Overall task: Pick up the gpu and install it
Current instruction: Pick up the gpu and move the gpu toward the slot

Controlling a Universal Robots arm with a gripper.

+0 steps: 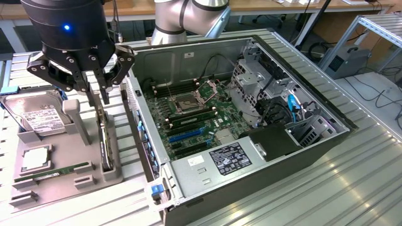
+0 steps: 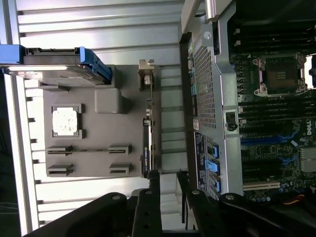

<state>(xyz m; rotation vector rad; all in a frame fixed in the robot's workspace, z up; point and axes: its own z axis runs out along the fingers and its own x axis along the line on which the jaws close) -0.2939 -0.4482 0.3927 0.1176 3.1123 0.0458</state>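
Gpu [image 1: 105,141] standing on edge in grey holder tray [image 1: 63,186].
Gripper [image 1: 99,101] poised just above one end, fingers apart, nothing clamped.

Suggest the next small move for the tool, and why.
Probably lower the tool straight down toward the gpu. The tool hangs open above the card, which stands on edge in the grey holder and is not yet gripped.

Ribbed metal table [image 1: 361,188]; grey parts holder [image 1: 63,188] beside open computer case [image 1: 188,59]
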